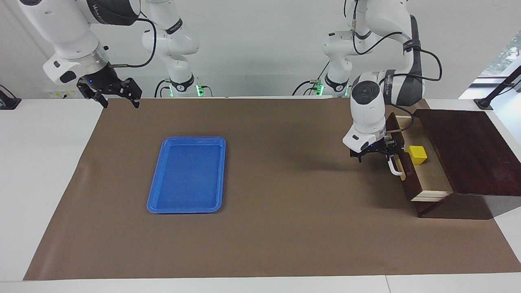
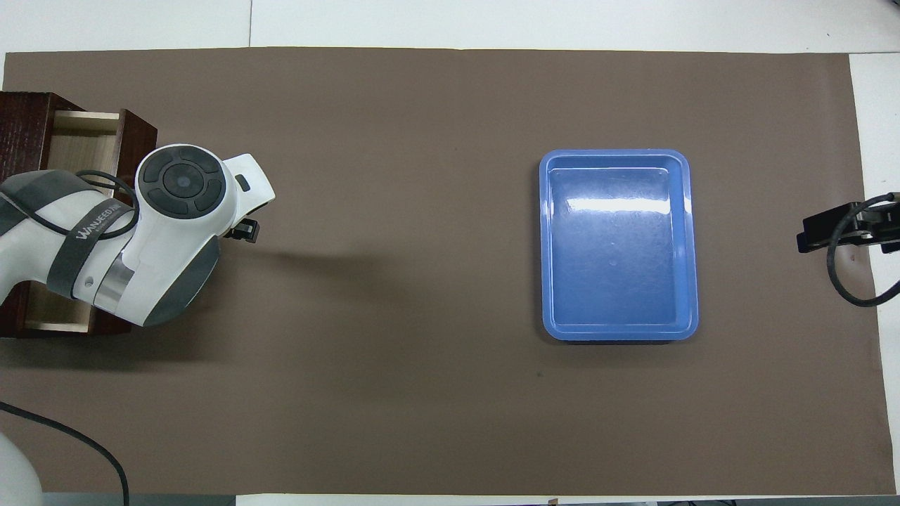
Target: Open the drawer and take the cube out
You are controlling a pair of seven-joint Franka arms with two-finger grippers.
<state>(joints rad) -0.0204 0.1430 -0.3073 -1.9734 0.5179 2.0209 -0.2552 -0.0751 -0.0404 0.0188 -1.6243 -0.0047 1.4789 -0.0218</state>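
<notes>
The dark brown box (image 1: 468, 150) stands at the left arm's end of the table. Its drawer (image 1: 431, 179) is pulled out and shows its pale wood inside. The yellow cube (image 1: 417, 154) lies in the drawer. My left gripper (image 1: 376, 156) is low in front of the drawer, right at the white handle (image 1: 395, 167), with its fingers apart and nothing in them. In the overhead view the left arm covers the cube and most of the drawer (image 2: 74, 140). My right gripper (image 1: 120, 101) waits open high above the right arm's end of the table.
A flat blue tray (image 1: 187, 175) lies empty on the brown mat toward the right arm's end, also in the overhead view (image 2: 619, 242). The brown mat (image 1: 285, 228) covers most of the white table.
</notes>
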